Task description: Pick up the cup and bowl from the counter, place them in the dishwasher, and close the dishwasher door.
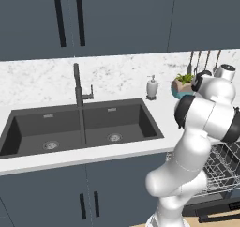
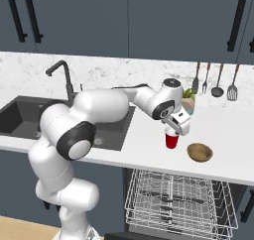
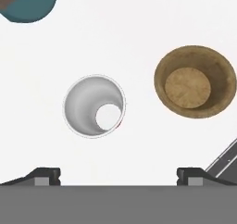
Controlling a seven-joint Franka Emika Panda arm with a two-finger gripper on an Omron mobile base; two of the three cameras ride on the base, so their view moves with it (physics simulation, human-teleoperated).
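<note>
We find end effector (image 2: 174, 129) fully open, empty, poised directly above cup (image 2: 171, 140) for top-down grasp. Cup upright near counter (image 2: 228, 150) front edge; bowl (image 2: 200, 152) just beside, apart. Dishwasher rack (image 2: 178, 199) pulled out below, ready for loading.

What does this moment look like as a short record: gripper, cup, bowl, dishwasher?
gripper: open, just above the cup, holding nothing
cup: red outside, pale inside, upright on the counter
bowl: brown, upright on the counter beside the cup, apart from it
dishwasher: open, wire rack pulled out below the counter edge, no dishes visible in it
</note>
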